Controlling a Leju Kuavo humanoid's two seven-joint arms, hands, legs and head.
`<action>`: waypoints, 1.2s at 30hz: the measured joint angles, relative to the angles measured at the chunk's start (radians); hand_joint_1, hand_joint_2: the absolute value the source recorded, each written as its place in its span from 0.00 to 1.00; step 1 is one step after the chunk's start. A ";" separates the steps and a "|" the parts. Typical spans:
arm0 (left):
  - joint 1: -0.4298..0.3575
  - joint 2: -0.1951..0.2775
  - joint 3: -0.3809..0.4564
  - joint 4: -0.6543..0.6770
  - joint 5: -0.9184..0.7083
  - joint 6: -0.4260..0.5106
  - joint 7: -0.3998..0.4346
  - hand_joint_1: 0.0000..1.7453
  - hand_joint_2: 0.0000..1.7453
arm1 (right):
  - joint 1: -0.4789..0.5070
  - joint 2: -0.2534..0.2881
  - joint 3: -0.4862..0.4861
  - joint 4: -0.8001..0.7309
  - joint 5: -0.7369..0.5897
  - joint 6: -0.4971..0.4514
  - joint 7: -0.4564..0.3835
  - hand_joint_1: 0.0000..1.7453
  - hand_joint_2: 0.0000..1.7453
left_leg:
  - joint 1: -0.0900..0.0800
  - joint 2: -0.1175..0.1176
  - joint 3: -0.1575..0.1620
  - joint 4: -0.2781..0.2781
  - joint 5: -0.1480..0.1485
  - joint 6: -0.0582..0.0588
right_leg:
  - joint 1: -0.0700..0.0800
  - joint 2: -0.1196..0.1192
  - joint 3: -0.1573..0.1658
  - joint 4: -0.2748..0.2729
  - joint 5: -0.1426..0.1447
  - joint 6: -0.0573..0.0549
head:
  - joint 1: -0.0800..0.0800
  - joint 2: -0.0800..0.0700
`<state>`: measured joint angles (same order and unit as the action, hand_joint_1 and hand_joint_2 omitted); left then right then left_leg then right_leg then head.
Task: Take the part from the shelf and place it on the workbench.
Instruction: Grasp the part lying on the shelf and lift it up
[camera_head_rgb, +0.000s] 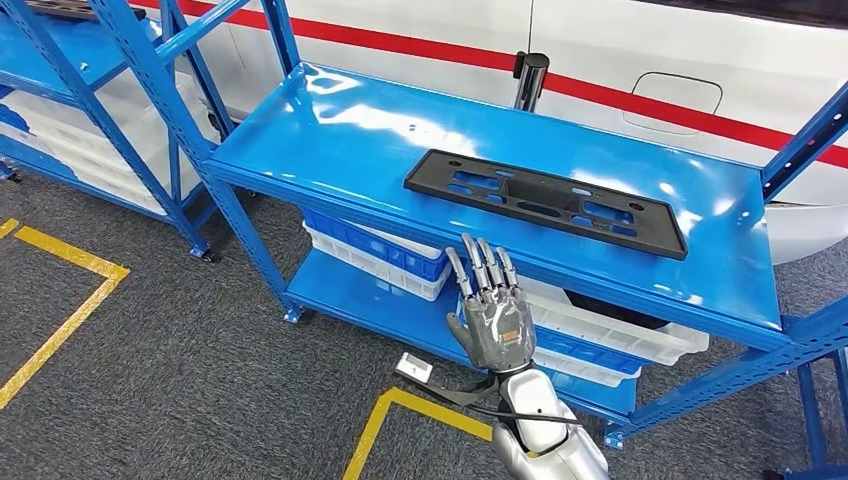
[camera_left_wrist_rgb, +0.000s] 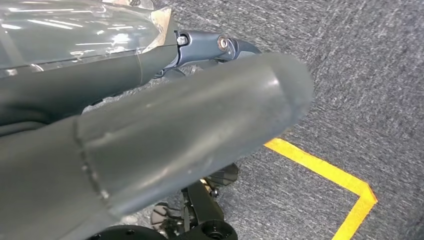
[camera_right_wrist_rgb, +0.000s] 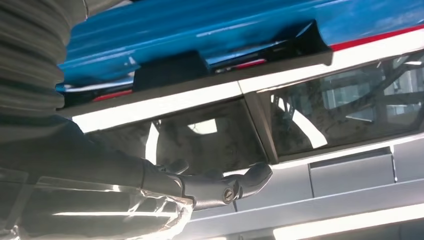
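Note:
A flat black plastic part (camera_head_rgb: 545, 200) with several cut-outs lies on the top level of a blue metal shelf (camera_head_rgb: 340, 130), toward its right side. My right hand (camera_head_rgb: 492, 310) is raised in front of the shelf's front edge, just below and left of the part, with its fingers stretched out and nothing in it. In the right wrist view the part (camera_right_wrist_rgb: 170, 72) is seen edge-on above the blue shelf surface, with the right hand (camera_right_wrist_rgb: 150, 185) close by and apart from it. My left hand (camera_left_wrist_rgb: 150, 130) hangs over the grey carpet and holds nothing.
White and blue bins (camera_head_rgb: 380, 260) and a white bin (camera_head_rgb: 600, 330) fill the lower shelf level. A second blue rack (camera_head_rgb: 90, 90) stands at the left. Yellow floor tape (camera_head_rgb: 60, 300), a small white object (camera_head_rgb: 413, 367), and a white vehicle with a red stripe (camera_head_rgb: 600, 60) lie around.

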<state>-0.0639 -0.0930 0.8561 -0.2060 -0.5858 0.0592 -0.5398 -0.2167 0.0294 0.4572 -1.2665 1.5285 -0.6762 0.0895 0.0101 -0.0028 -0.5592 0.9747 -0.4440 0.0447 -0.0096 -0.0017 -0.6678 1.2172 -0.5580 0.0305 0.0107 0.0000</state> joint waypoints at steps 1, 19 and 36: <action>0.000 -0.001 0.001 0.000 -0.001 0.000 0.001 0.00 0.00 | 0.000 0.000 -0.005 0.000 0.007 0.001 0.007 0.00 1.00 | 0.000 -0.002 0.004 0.002 -0.005 -0.005 | -0.004 0.000 0.035 -0.078 0.035 0.010 | 0.000 0.000; 0.001 -0.003 0.002 0.000 -0.012 -0.001 0.004 0.00 0.00 | 0.008 0.003 -0.030 0.000 0.034 0.010 0.052 0.00 1.00 | 0.008 0.000 -0.089 0.130 -0.009 -0.045 | -0.008 0.007 0.149 -0.219 0.056 -0.041 | -0.012 0.000; -0.001 -0.003 0.002 0.000 -0.015 -0.001 0.003 0.00 0.00 | 0.015 -0.003 -0.037 -0.001 0.034 0.017 0.056 0.00 1.00 | -0.007 -0.009 0.013 0.009 -0.020 -0.016 | -0.001 0.003 0.088 -0.204 0.095 0.009 | -0.007 0.000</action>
<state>-0.0647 -0.0956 0.8579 -0.2056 -0.6009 0.0580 -0.5366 -0.2020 0.0263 0.4203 -1.2671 1.5629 -0.6594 0.1455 0.0034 -0.0115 -0.5462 0.9839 -0.4638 0.0286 -0.0108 0.0010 -0.5802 1.0128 -0.4635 0.0391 0.0038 0.0000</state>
